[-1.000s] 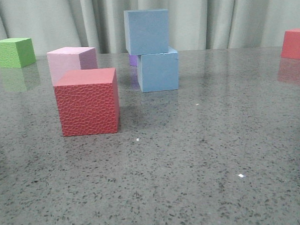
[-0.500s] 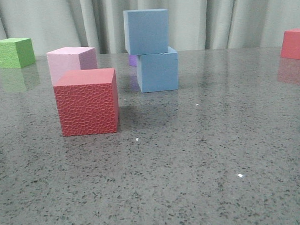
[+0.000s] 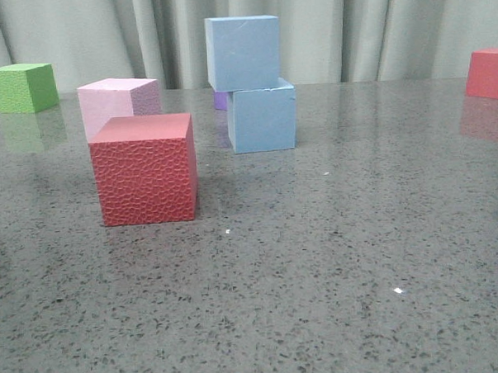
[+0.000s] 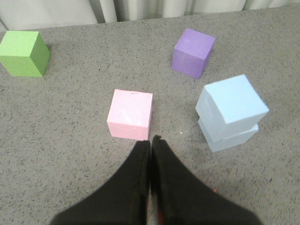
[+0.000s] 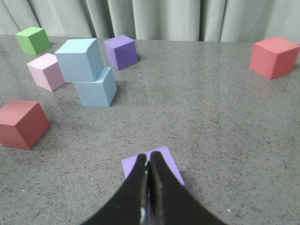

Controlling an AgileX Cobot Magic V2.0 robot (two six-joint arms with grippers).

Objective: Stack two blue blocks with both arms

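Note:
The two blue blocks stand stacked at the table's far middle. The pale sky blue block [image 3: 242, 52] [image 4: 232, 104] [image 5: 79, 59] rests on the deeper blue block [image 3: 262, 118] [image 4: 234, 138] [image 5: 97, 89], set off a little to one side. No finger touches either. My left gripper [image 4: 151, 140] is shut and empty, its tips well clear of the pink cube [image 4: 130, 114]. My right gripper [image 5: 148, 157] is shut and empty above a purple cube [image 5: 159, 164], well away from the stack. Neither gripper shows in the front view.
A red cube [image 3: 146, 169] stands front left of the stack with the pink cube [image 3: 117, 101] behind it. A green cube [image 3: 23, 87] is far left and another red cube [image 3: 489, 73] far right. A purple cube [image 4: 192, 52] sits just behind the stack.

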